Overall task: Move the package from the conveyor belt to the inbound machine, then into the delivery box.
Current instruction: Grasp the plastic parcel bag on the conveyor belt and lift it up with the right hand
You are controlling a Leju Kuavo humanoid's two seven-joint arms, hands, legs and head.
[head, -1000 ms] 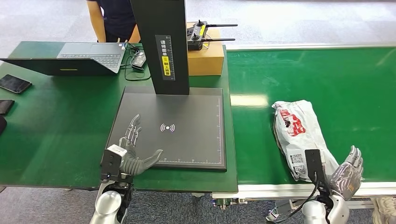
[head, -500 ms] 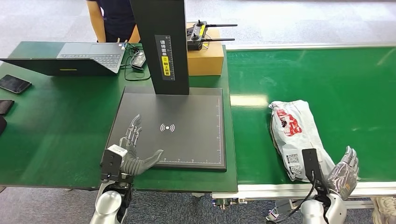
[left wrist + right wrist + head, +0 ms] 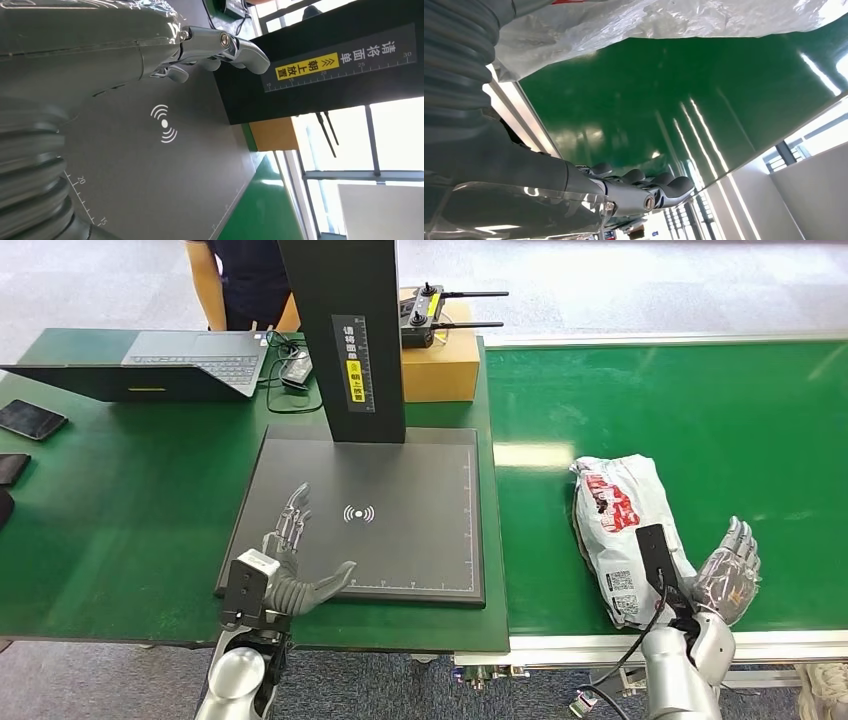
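Package, a white crinkled plastic mailer bag with red print and a barcode label [image 3: 625, 530], lies flat on the green conveyor belt [image 3: 760, 430], its long axis running from the belt's near edge away from the robot and leaning slightly toward the machine side. The right hand [image 3: 728, 580] stands just beside the bag's near end, on the side away from the machine, palm turned toward the bag and fingers spread with nothing in them; whether it touches the plastic I cannot tell. So the bag lies between this hand and the dark grey inbound machine platform [image 3: 400, 540], which sits on the green table [image 3: 120, 510] to the left of the belt. The left hand [image 3: 290, 565] hovers over the platform's near left corner, fingers apart and empty, well apart from the bag. The right hand is plainly the nearer one, and a grasp from it would probably close across the bag's short width.
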